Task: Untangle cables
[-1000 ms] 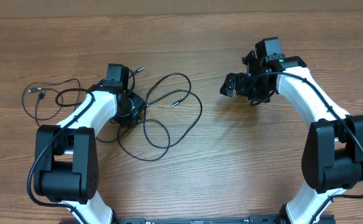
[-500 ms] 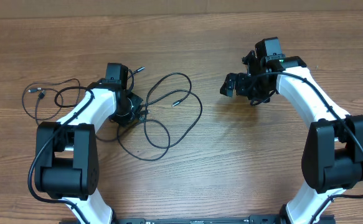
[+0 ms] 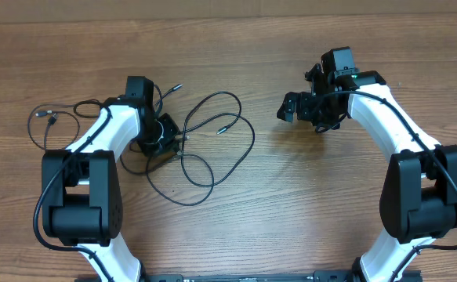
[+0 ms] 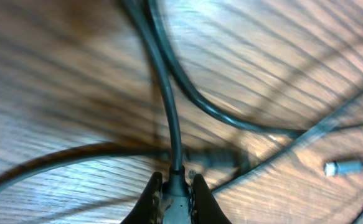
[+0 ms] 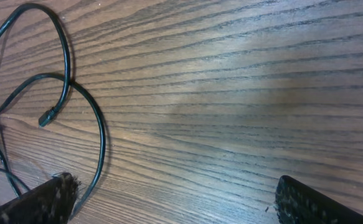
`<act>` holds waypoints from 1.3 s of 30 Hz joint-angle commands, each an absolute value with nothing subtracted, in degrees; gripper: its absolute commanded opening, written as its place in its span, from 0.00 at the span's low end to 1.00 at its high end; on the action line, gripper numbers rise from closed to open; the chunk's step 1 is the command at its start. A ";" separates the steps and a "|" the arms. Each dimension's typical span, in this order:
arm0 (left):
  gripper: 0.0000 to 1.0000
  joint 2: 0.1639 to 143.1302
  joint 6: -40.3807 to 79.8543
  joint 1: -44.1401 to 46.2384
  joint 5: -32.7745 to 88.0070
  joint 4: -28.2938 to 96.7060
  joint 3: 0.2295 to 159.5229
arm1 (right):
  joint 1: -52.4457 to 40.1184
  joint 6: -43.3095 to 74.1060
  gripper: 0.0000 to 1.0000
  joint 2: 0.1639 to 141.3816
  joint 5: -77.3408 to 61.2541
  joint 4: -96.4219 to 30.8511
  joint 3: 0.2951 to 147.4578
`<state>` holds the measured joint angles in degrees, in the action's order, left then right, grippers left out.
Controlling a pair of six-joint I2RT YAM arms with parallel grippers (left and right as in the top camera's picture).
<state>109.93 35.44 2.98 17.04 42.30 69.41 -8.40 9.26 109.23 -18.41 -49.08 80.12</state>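
Thin black cables (image 3: 248,141) lie in overlapping loops on the wooden table between the arms, and one silver plug tip (image 3: 221,131) rests inside the loops. A separate looped cable (image 3: 48,117) lies at the far left. My left gripper (image 3: 178,141) is down at the left edge of the tangle. In the left wrist view the left gripper (image 4: 175,194) is shut on a cable (image 4: 169,112) at its grey plug end, and another plug tip (image 4: 349,167) lies to the right. My right gripper (image 3: 288,110) hovers right of the loops. Seen from its own wrist, the right gripper (image 5: 175,202) is open over bare wood, with a cable loop (image 5: 97,130) beside its left finger.
The wooden table (image 3: 306,204) stretches out in front of the cables. A plug tip (image 3: 176,87) points toward the far edge behind the left arm. Both arm bases stand at the near edge.
The left gripper has closed on the cable's plug end, and the left wrist has shifted slightly left. The right arm has not moved.
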 commanded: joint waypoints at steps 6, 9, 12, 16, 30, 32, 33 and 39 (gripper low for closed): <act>0.04 102.98 24.12 3.07 15.99 44.97 73.28 | -8.60 9.34 1.00 107.81 -18.02 -48.88 79.88; 0.04 103.28 21.08 3.14 15.86 46.94 73.23 | -8.60 9.37 1.00 107.81 -18.02 -48.88 79.88; 0.04 103.81 18.76 3.92 11.75 49.45 73.10 | -8.60 9.34 1.00 107.81 -18.02 -48.88 79.88; 0.07 103.81 18.79 4.80 7.94 51.44 72.53 | -8.60 9.34 1.00 107.81 -18.02 -48.88 79.88; 0.37 103.81 16.23 8.43 5.02 55.00 70.15 | -8.60 9.34 1.00 107.81 -18.02 -48.88 79.88; 0.43 103.81 21.30 8.34 1.08 53.36 68.71 | -8.60 9.37 1.00 107.81 -18.02 -48.88 79.88; 0.45 103.81 22.52 8.19 0.64 51.92 68.07 | -8.60 9.37 1.00 107.81 -18.02 -48.88 79.88; 0.49 103.81 25.12 8.34 2.20 40.10 64.18 | -8.60 9.34 1.00 107.81 -18.02 -48.88 79.88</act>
<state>103.92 21.67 8.23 2.87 42.37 66.04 -8.38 9.23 109.23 -18.41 -49.06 80.12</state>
